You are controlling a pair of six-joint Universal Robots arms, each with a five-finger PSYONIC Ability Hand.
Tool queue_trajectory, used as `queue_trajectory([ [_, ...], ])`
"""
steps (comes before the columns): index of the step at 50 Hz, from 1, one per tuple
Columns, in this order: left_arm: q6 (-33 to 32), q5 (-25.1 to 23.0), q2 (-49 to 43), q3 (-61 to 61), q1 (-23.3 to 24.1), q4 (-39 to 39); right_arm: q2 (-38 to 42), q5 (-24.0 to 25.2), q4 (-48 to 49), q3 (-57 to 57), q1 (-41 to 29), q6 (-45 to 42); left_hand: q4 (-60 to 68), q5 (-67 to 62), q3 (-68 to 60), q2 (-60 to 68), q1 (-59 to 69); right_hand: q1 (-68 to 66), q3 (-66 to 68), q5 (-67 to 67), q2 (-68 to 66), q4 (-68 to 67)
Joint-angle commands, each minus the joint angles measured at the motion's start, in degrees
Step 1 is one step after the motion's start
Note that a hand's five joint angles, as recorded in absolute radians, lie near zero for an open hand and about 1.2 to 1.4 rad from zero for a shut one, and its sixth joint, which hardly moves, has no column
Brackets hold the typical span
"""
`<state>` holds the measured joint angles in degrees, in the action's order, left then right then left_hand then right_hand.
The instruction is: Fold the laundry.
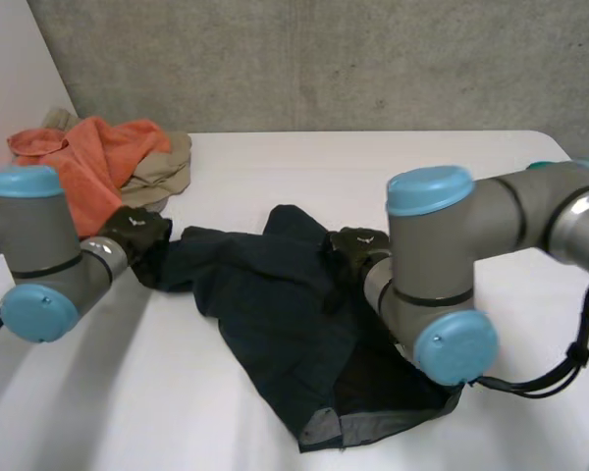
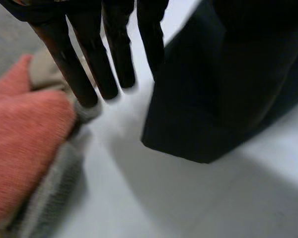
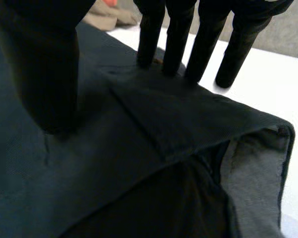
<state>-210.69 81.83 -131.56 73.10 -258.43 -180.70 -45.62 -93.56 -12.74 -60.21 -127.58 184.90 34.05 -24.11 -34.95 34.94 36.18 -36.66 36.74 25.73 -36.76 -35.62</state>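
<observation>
Head view.
- Dark navy garment (image 1: 275,324): one item, crumpled, lying on the middle of the white counter (image 1: 373,167). It is spread unevenly, with one lobe toward the left hand and a longer lobe toward the near edge. The near hem is turned over and shows a grey inner face (image 1: 319,429).
- Left hand (image 1: 133,231): at the garment's left edge.
- Right hand (image 1: 358,245): on the garment's upper right part, just ahead of the right arm's blue-capped joint.
- Orange towel (image 1: 88,162) and beige cloth (image 1: 167,172): heaped together at the far left corner of the counter, near the left hand.

Left wrist view.
- Fingers (image 2: 89,74) of the left hand: straight and spread a little, holding nothing. Their tips are at the counter (image 2: 164,198), between the towel heap and the garment.
- Garment (image 2: 213,89): a dark folded corner beside the fingers, apart from them.
- Orange towel (image 2: 25,144) with beige cloth (image 2: 44,69): beside the fingertips.

Right wrist view.
- Fingers (image 3: 198,39) of the right hand: straight, with their tips set down on the garment (image 3: 114,163). The thumb (image 3: 44,64) rests on the cloth well apart from them, and nothing is pinched.
- Garment: smooth navy weave with a flat folded band below the fingertips. The grey lining (image 3: 253,178) is exposed at the open edge.
</observation>
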Motion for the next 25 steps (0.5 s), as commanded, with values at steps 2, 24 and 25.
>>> queue_trajectory([
  [2,1.07,0.17,1.99,-0.5,1.61,0.26,-0.6,-3.65,0.87,2.2,-0.65,-6.38,45.95,-45.89,-45.05,45.06,43.82,-43.34,43.26,44.27,-43.24,-44.38],
  [24,24.89,-0.1,51.66,-7.87,2.84,-0.62,-41.91,-4.53,1.32,10.98,0.58,-31.35,45.95,-45.89,-45.05,45.06,43.82,-43.34,43.26,44.27,-43.24,-44.38],
  [25,25.24,-0.01,51.84,-8.93,2.84,-0.71,-41.74,-4.53,0.35,13.34,1.19,-31.35,45.95,-45.89,-45.05,45.06,43.82,-43.34,43.26,44.27,-43.24,-44.38],
])
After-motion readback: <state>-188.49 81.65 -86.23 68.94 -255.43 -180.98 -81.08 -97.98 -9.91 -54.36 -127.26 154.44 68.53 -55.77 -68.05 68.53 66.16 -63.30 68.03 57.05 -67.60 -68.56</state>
